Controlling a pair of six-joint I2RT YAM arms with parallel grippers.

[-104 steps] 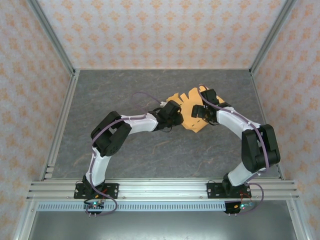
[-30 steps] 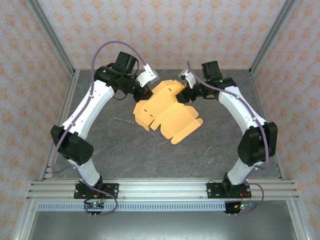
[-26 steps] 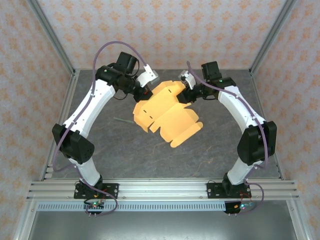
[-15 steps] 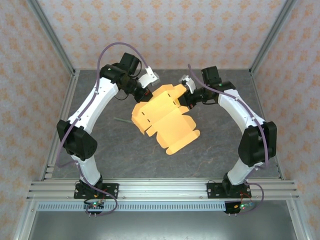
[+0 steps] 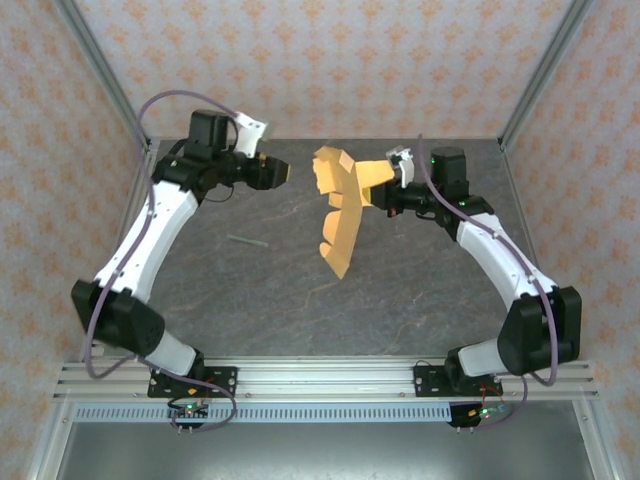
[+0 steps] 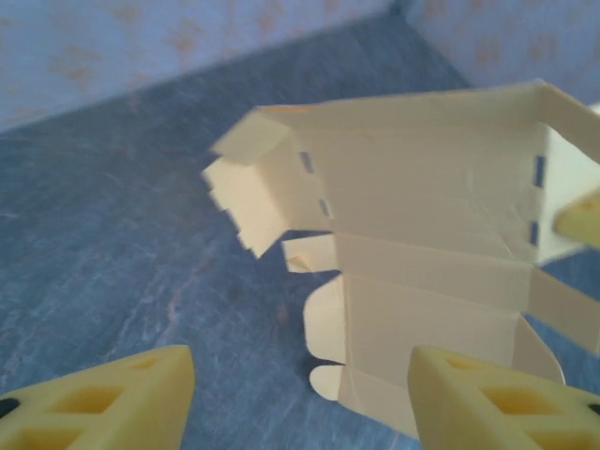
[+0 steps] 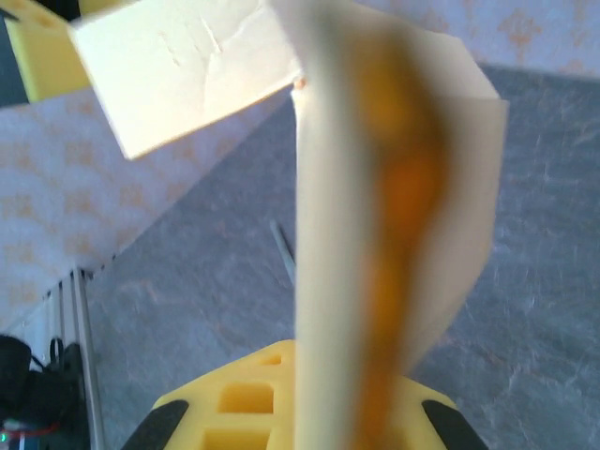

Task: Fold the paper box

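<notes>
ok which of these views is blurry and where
Right wrist: the paper box sits so close to the lens that its edge is a soft orange smear. Left wrist: the box is fairly crisp, the yellow fingers in front slightly soft. Top external: sharp, evenly lit, no glare.

Camera setup: the top one sits high above and behind the black arm bases. It tilts down and forward, far enough back to take in the whole grey stone-look counter and the orange-patterned walls.

The left wrist cam looks out along the left end effector, with its yellow fingers poking in at the bottom corners. It faces the flat side of the orange-yellow card paper box from mid-range.

The right wrist cam rides on the right end effector, practically nose-to-card, so it gets that same card edge-on and blurry, with counter and wall behind it.

All three views share the card and the counter around it.
</notes>
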